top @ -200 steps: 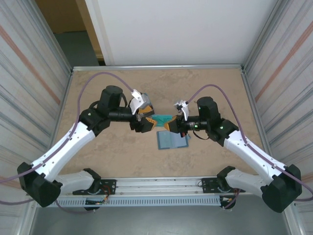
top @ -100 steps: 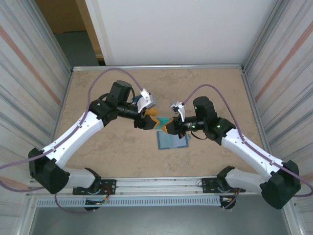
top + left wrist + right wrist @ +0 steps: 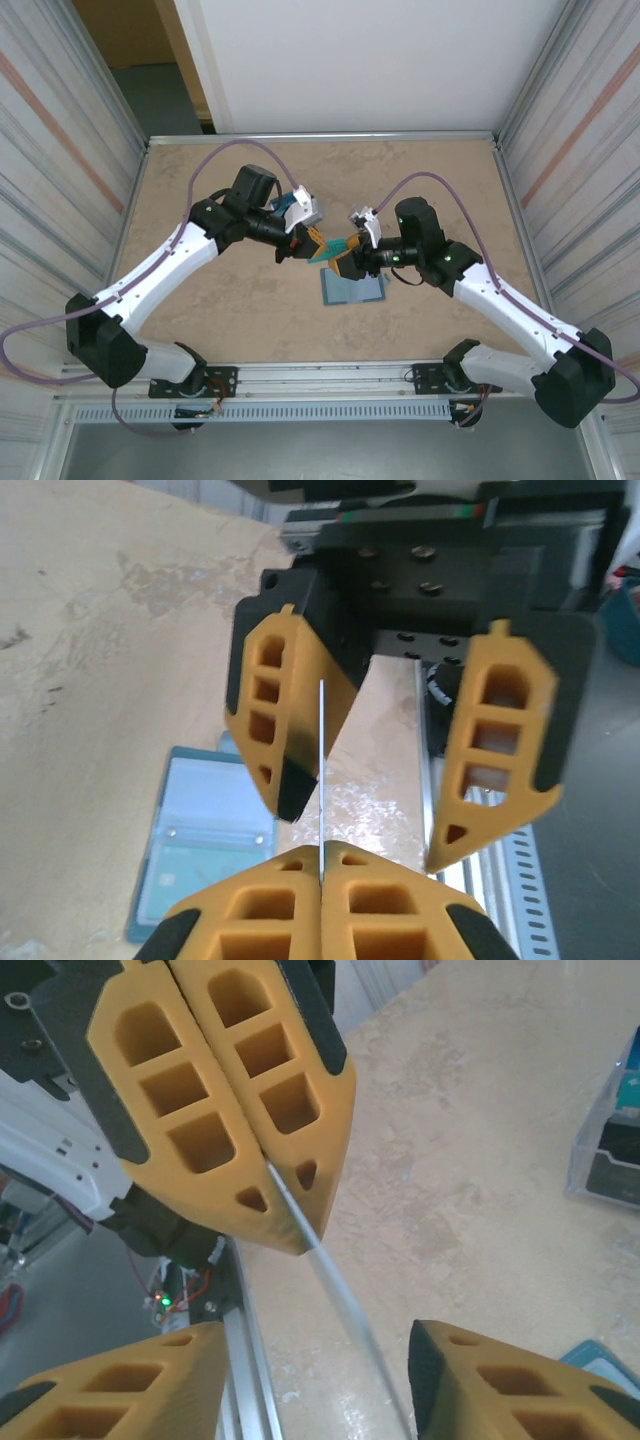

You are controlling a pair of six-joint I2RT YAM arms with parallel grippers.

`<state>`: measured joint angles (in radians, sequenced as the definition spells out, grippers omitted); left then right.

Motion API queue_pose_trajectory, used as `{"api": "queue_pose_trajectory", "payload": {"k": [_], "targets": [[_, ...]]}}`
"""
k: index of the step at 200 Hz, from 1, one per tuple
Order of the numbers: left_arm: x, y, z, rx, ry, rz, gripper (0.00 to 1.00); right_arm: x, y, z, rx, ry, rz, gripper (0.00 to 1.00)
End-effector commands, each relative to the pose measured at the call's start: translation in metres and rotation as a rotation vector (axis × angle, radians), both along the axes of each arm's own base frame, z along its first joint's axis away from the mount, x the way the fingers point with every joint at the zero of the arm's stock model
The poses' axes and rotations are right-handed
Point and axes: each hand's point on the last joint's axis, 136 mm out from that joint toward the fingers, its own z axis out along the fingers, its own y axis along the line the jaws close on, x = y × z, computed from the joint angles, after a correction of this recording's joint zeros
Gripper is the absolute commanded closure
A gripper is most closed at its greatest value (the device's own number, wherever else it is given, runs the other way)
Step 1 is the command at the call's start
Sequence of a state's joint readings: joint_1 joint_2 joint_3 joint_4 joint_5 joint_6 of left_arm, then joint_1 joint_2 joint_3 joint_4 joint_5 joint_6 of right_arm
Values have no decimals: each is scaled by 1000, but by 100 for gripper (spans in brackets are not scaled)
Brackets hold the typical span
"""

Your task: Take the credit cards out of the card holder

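While the left hand (image 3: 322, 858) is clamped flat on a thin teal-green plastic card (image 3: 330, 249), the right hand (image 3: 318, 1360) faces it with its orange fingers spread wide. In the left wrist view the card shows edge-on as a pale line rising from the bottom centre, just beside one of the right hand's fingers; whether it touches that finger I cannot tell. In the right wrist view the same card slants down from the upper left and passes between the parted fingers with bench visible on both sides. The card is held in the air near the middle of the overhead frame. The small teal-blue bifold card holder (image 3: 353, 288) lies open on the tan marbled bench (image 3: 200, 180), just below the two hands in that frame.
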<state>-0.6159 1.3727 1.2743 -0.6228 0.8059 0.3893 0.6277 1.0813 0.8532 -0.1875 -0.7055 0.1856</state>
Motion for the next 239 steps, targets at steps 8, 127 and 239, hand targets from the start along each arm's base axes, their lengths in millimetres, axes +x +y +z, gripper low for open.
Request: {"api": "queue_pose_trajectory", "payload": {"k": [8,127,239], "targets": [[27,10,2,15,-116,108,100,7,-14,15,6,-62,-82,36],[157,84,-28,89,-371,474,100,44,-67,10,-54,-49,-459,1],[210,91,-99,204,-350,463,100,65,-78,-4,-81,30,-567,1]]}}
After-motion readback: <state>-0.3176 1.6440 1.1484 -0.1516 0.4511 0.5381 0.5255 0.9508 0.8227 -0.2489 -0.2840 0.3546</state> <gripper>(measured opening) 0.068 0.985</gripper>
